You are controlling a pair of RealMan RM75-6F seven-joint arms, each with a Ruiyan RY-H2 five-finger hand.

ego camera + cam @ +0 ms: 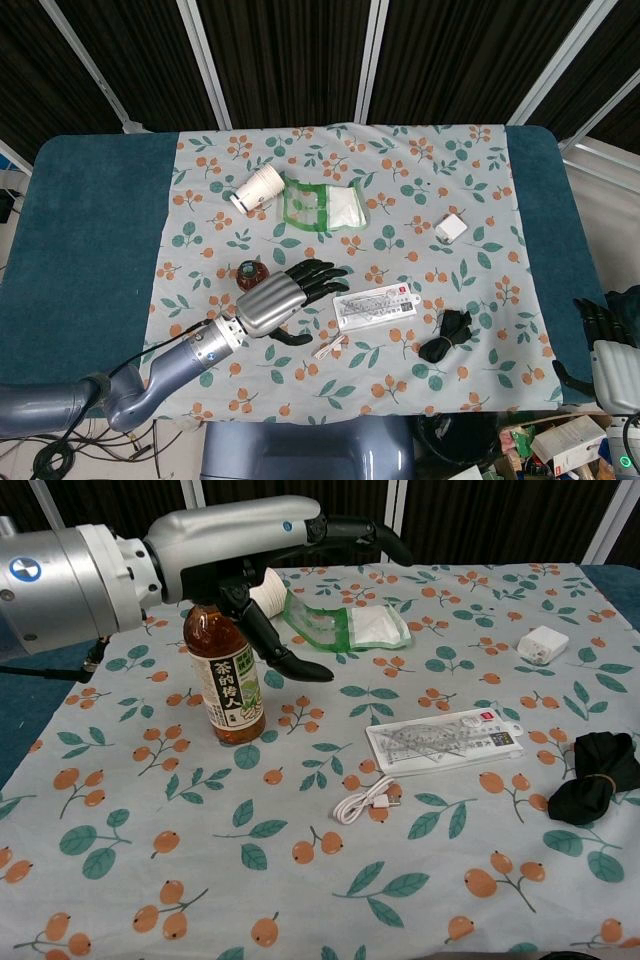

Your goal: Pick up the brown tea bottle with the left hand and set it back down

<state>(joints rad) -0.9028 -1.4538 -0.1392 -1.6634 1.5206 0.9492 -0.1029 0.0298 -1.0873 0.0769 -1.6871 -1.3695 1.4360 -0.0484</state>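
The brown tea bottle [226, 680] stands upright on the flowered cloth [300, 880], its label facing the chest camera. From the head view only its dark cap [250, 272] and brown shoulders show beside the palm. My left hand [262, 542] hovers over and just right of the bottle's top, which it hides. Its fingers [355, 530] stretch out straight and its thumb [288, 658] points down beside the bottle without closing on it. In the head view the left hand [284, 298] lies just right of the cap. My right hand [600, 322] hangs off the table's right edge, holding nothing.
A paper cup [268, 590] lies on its side behind the bottle, next to a green and white packet [345, 625]. Right of the bottle lie a ruler pack [445, 740], a white cable [365, 802], a black bundle [590, 775] and a white box [543, 643].
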